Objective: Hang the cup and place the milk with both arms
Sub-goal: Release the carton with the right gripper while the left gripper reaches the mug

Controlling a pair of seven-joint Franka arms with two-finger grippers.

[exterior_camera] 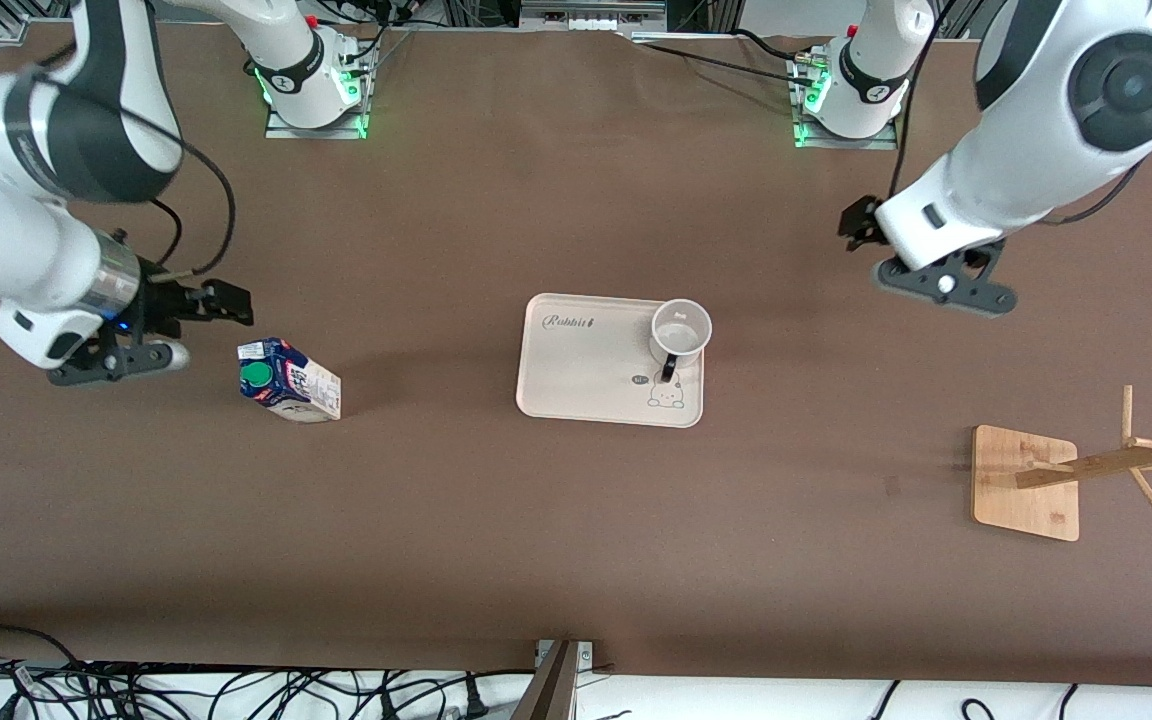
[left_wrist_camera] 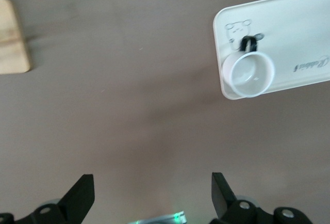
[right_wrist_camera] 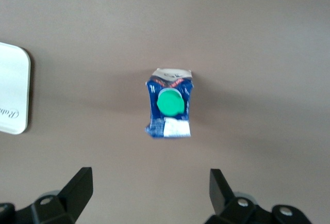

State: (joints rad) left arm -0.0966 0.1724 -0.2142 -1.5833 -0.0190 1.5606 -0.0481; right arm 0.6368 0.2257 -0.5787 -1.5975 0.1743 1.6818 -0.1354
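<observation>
Front view: I see the white mug with black handle [exterior_camera: 681, 333] upright on the cream "Rabbit" tray [exterior_camera: 586, 375], blue-white milk carton with green cap [exterior_camera: 289, 380] toward the right arm's end, wooden peg rack [exterior_camera: 1028, 482] only fully here. Left wrist view: left gripper [left_wrist_camera: 150, 193] fingers apart over bare table. Right wrist view: right gripper [right_wrist_camera: 149, 190] fingers apart, near carton.

From my console the front view is evenly bright and sharp; light falls from overhead, so the milk [exterior_camera: 290, 381] and the tray [exterior_camera: 576, 385] throw only short, soft shadows. A broad dim band crosses the brown table [exterior_camera: 576, 540] toward six o'clock. Green lamps glow at both arm bases near twelve o'clock. My wrist views are softer — the cup [left_wrist_camera: 248, 73] looks slightly blurred, its white washed out, and the near fingers [right_wrist_camera: 77, 190] at six o'clock are dark — no harsh glare
</observation>
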